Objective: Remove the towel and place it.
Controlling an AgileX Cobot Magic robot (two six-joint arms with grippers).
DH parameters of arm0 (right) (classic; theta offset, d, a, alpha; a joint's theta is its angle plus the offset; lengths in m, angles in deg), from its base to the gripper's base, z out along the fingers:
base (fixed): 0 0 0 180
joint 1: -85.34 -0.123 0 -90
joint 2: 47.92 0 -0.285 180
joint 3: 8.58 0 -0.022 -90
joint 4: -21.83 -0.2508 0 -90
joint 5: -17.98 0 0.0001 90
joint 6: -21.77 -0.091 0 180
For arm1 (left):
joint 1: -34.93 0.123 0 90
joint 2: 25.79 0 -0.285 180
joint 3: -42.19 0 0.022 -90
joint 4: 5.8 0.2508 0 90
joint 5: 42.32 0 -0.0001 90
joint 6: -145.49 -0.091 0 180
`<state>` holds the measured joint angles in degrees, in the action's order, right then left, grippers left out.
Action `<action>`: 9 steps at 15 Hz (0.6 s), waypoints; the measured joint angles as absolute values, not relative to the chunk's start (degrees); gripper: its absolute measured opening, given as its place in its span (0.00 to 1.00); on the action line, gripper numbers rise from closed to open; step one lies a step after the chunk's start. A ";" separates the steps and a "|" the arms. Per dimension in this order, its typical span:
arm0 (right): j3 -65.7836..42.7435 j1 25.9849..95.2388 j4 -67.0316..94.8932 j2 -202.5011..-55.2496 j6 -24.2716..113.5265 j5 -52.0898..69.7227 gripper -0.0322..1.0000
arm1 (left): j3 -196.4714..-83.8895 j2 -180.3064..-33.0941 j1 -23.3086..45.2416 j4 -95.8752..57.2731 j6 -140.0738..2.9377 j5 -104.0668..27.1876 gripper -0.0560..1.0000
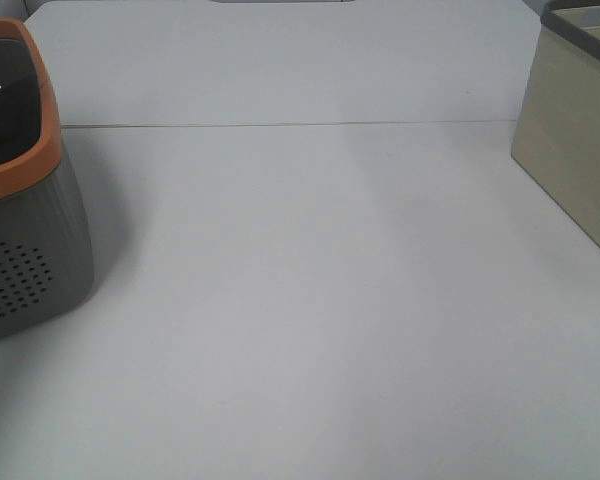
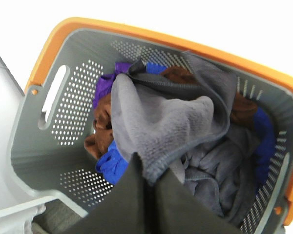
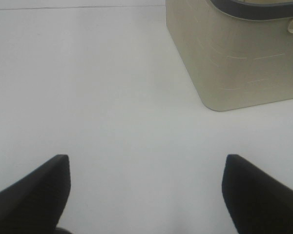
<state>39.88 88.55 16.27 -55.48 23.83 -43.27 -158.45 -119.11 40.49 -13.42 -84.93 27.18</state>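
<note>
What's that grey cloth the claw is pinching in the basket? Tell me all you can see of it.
The towel is dark grey, fuzzy microfibre with a stitched hem. It is bunched and folded, one edge pinched in the shut left gripper. The rest drapes over other coloured cloths inside the grey, orange-rimmed basket.

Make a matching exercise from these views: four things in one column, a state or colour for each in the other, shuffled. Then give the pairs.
Things:
1. towel
2. basket
3. beige bin
4. right gripper

States or colours:
A. open above the table
B. orange rim
C. pinched in the left gripper
D. dark grey rim

Pairs: 1-C, 2-B, 3-D, 4-A.
</note>
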 joint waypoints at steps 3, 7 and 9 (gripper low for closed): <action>39.88 88.55 16.27 -55.48 23.83 -43.27 0.76 | -158.91 -116.02 40.49 -17.26 -84.82 27.29 0.05; 39.88 88.55 16.27 -55.48 23.83 -43.27 0.76 | -161.78 -115.16 40.49 -20.70 -83.15 27.35 0.05; 39.71 88.55 14.72 -55.48 23.83 -42.52 0.76 | -164.87 -115.10 40.49 -24.48 -80.63 27.41 0.05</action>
